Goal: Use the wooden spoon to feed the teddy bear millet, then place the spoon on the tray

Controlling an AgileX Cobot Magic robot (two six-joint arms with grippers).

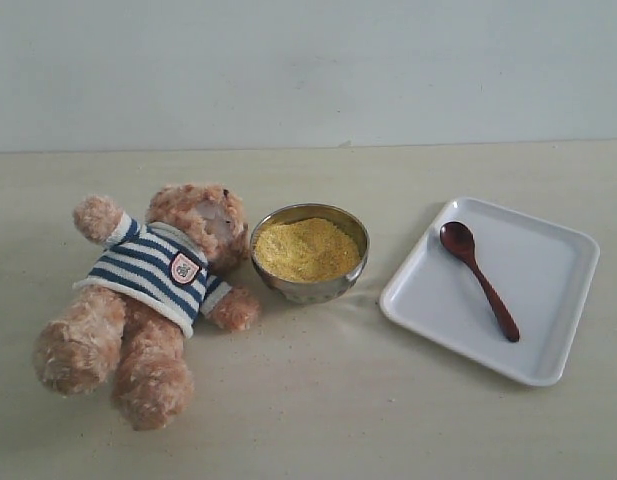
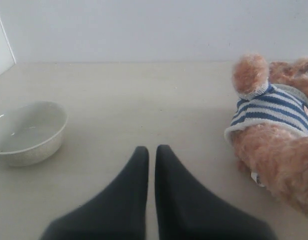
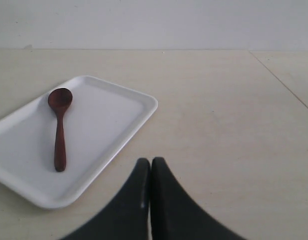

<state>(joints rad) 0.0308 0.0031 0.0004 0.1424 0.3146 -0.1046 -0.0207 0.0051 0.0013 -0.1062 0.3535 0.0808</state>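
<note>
The teddy bear [image 1: 153, 295] lies on its back at the left of the table, its head by the steel bowl [image 1: 310, 285] heaped with yellow millet [image 1: 306, 248]. The wooden spoon [image 1: 478, 278] rests inside the white tray [image 1: 558, 290] at the right. Neither gripper shows in the exterior view. My left gripper [image 2: 152, 149] is shut and empty above bare table, with the teddy bear [image 2: 278, 135] off to one side. My right gripper [image 3: 151, 161] is shut and empty, close to the tray [image 3: 119, 125] and apart from the wooden spoon [image 3: 59, 127].
A pale ceramic bowl [image 2: 29, 132] stands on the table in the left wrist view, away from the bear. A plain wall [image 1: 308, 70] runs behind the table. A seam in the tabletop [image 3: 283, 80] shows in the right wrist view.
</note>
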